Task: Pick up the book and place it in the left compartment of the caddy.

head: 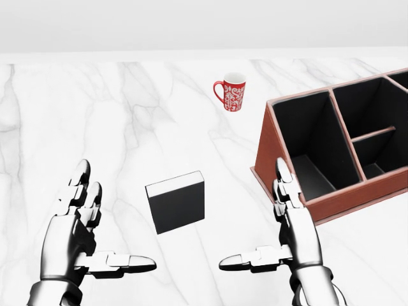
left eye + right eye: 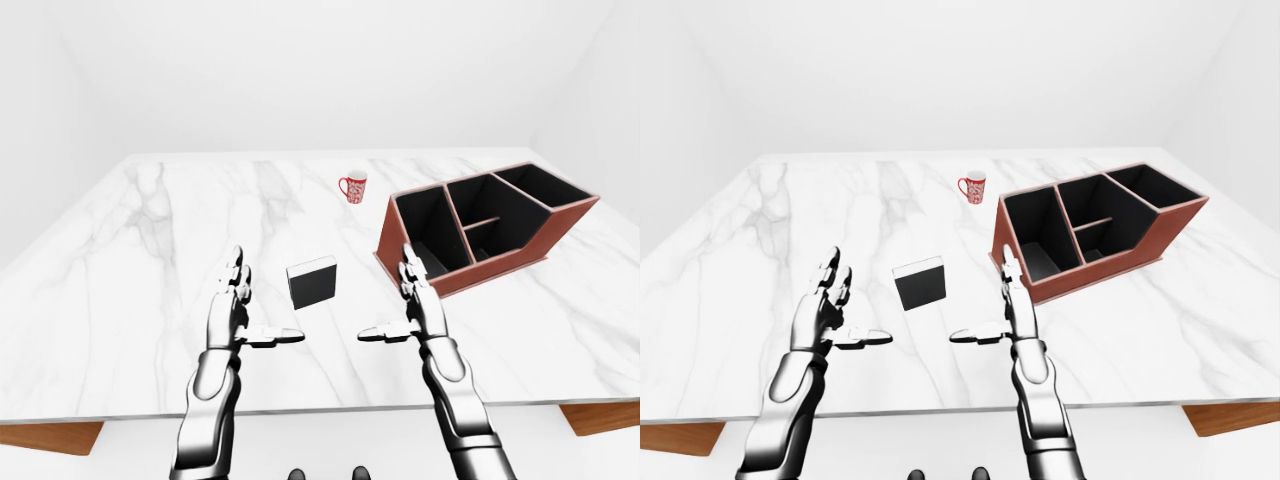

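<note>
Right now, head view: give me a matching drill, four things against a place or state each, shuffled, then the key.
Things:
1. black book with white page edges
2. red and white patterned mug
3. reddish-brown wooden caddy with black compartments
4. right hand

Places or states:
A. at the view's right edge, every compartment empty
B. open, thumb pointing left
C. standing on the marble, between the two hands
D. upright near the top, handle to the left

Pairs: 1-C, 2-D, 3-A, 4-B

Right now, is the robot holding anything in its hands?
No, nothing. Both the left hand and right hand are open, and the book stands untouched between them.
</note>
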